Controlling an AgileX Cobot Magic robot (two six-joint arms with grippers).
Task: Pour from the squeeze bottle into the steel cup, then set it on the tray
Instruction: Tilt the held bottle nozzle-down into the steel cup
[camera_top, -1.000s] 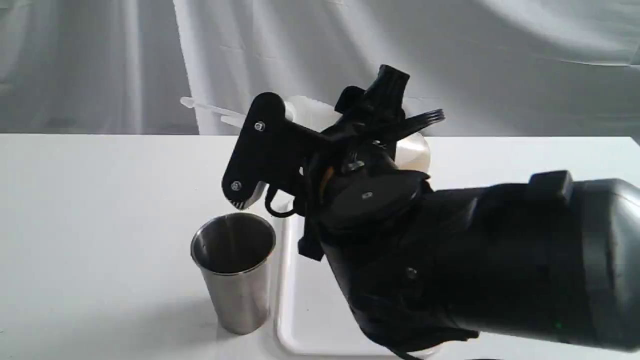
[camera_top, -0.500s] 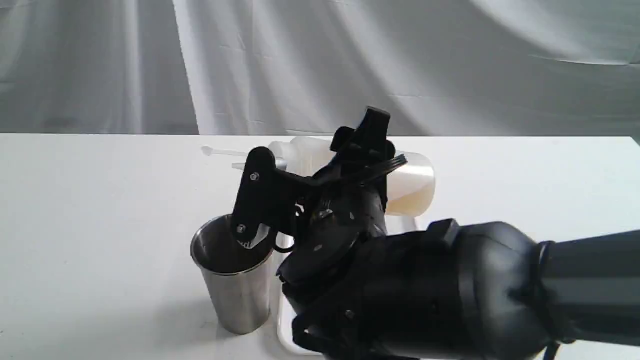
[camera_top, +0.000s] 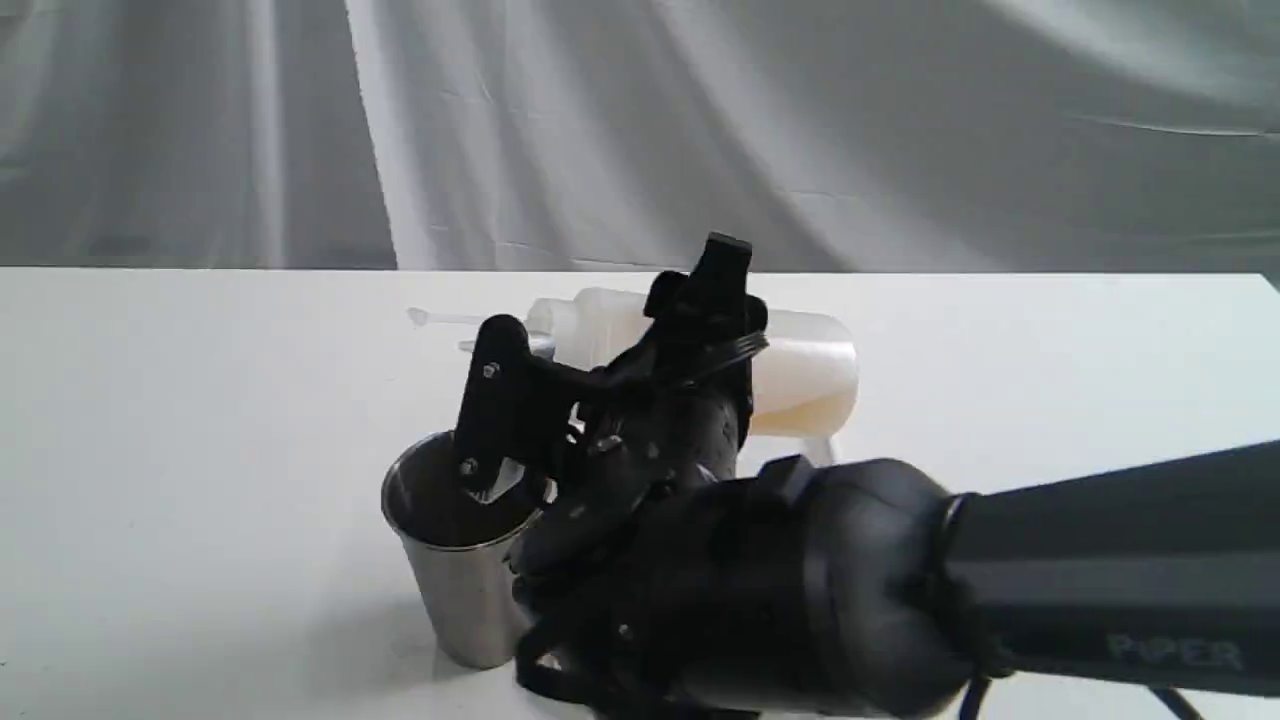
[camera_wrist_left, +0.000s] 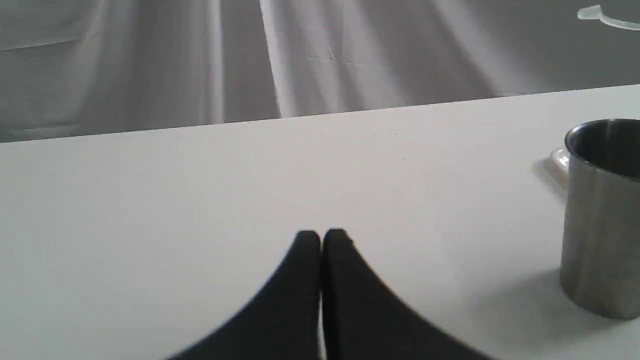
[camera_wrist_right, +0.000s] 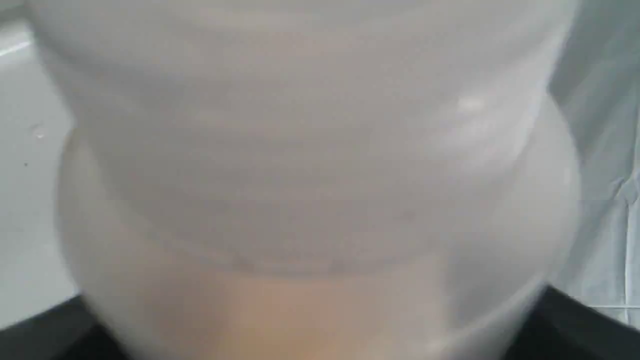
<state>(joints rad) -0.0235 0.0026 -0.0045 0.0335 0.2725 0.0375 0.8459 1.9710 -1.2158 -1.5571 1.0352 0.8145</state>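
Pressing its fingers together on nothing, the left hand (camera_wrist_left: 321, 239) sits low over the desk (camera_wrist_left: 200, 190); rightward the steel cup (camera_top: 462, 590) stands upright, and just above it the right hand (camera_top: 600, 350) grips the squeeze bottle (camera_top: 805, 370), held sideways

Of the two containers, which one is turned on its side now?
The squeeze bottle: it is held roughly horizontal in the air, while the steel cup stands upright on its base.
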